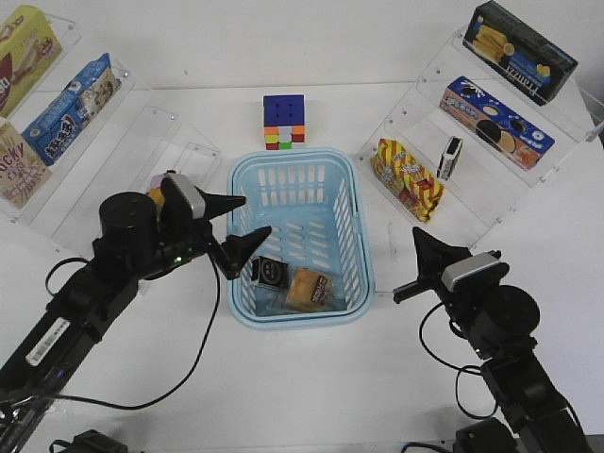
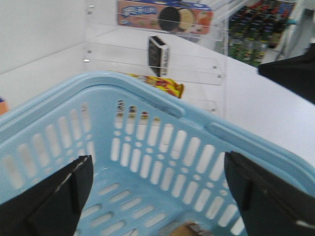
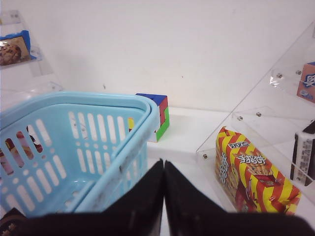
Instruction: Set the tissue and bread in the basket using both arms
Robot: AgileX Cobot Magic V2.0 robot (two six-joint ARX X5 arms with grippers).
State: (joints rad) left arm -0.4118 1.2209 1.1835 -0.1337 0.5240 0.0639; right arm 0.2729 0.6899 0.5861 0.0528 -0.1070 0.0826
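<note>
The light blue basket [image 1: 344, 236] stands mid-table. Inside it, at its near end, the black tissue pack [image 1: 271, 272] lies beside the wrapped golden bread [image 1: 309, 288]. My left gripper [image 1: 257, 215] is open and empty, its fingers over the basket's left rim and pointing into it. The left wrist view shows the basket's slotted wall [image 2: 162, 147] between the open fingers [image 2: 54, 196], with a sliver of the bread [image 2: 189, 229] below. My right gripper [image 1: 415, 234] is shut and empty, just right of the basket; in the right wrist view its tips [image 3: 163, 164] meet beside the basket rim [image 3: 123, 105].
A Rubik's cube [image 1: 284, 122] sits behind the basket. Clear shelves stand on both sides. The right shelves hold a red-and-yellow snack bag [image 1: 408, 179], a small black-and-white pack [image 1: 451, 158] and a blue cookie box [image 1: 495, 123]. The left shelves hold snack boxes [image 1: 71, 109].
</note>
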